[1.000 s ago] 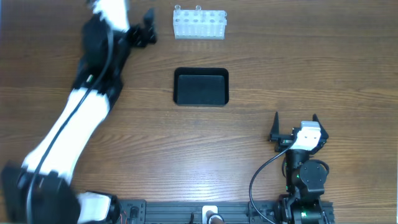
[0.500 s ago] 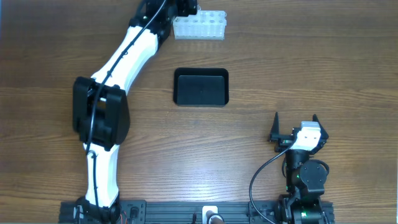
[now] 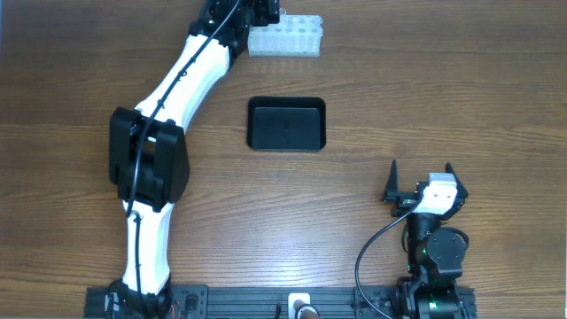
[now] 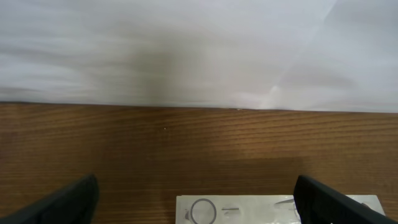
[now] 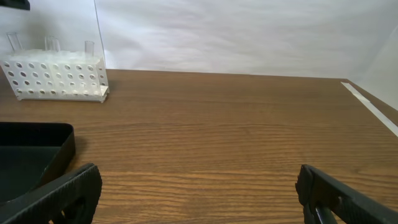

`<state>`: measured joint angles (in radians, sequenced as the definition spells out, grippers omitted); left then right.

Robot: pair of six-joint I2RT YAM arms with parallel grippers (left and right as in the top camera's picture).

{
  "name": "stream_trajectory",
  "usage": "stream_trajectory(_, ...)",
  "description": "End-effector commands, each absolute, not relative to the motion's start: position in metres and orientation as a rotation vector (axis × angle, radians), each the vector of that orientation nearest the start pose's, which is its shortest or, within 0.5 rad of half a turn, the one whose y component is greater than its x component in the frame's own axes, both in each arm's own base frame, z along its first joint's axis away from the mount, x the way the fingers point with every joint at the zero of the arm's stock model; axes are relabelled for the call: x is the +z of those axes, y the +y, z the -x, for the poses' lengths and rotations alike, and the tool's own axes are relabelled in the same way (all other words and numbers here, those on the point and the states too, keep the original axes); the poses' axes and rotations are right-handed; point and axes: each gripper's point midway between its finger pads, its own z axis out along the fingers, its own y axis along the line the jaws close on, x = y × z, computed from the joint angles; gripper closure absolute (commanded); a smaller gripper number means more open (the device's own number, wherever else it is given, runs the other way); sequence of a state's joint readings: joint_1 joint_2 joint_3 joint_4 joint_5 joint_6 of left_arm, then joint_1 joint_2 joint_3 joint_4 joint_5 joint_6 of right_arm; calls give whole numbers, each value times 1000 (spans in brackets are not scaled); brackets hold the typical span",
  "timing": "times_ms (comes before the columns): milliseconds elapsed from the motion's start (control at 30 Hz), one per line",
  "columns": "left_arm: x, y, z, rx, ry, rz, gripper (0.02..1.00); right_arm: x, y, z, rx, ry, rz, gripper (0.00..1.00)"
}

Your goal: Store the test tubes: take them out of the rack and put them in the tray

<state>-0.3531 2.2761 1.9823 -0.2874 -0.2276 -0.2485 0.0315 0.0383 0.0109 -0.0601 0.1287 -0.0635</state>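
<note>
A white test tube rack (image 3: 288, 38) stands at the table's far edge, with clear tubes (image 5: 52, 43) upright in it. The black tray (image 3: 286, 123) lies a little nearer than the rack, with nothing in it. My left gripper (image 3: 266, 11) hangs over the rack's left end. In the left wrist view it (image 4: 199, 208) is open, with the rack's top (image 4: 273, 210) and one tube's rim (image 4: 201, 210) between its fingers. My right gripper (image 3: 418, 182) stands open near its base, far from the rack (image 5: 59, 78) and the tray (image 5: 31, 155).
The wooden table runs bare between the tray and the right arm. A white wall rises just behind the rack. The left arm's white links (image 3: 177, 84) stretch across the table's left part.
The left arm has swung right, from beside the rack's left side to above its left end. In the last half second it barely moved. The right arm kept still.
</note>
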Motion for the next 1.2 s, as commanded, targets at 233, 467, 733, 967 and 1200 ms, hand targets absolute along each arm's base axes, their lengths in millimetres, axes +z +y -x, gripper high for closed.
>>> stream_trajectory(233, 139, -181, -627, -56, 2152, 105, 40, 153, -15, -247, -135, 1665, -14, 9)
stream_trajectory(467, 132, -178, -628, -35, 2159, 112, 145, 153, -15, -247, -135, 1665, -14, 7)
stream_trajectory(733, 126, -179, -628, -34, 2163, 110, 268, 153, -15, -247, -135, 1665, -15, 9)
stream_trajectory(967, 125, -183, -630, -47, 2159, 104, 375, 153, -15, -247, -135, 1665, -15, 9)
stream_trajectory(1200, 119, -185, -629, -44, 2168, 99, 406, 153, -15, -247, -135, 1665, -14, 9)
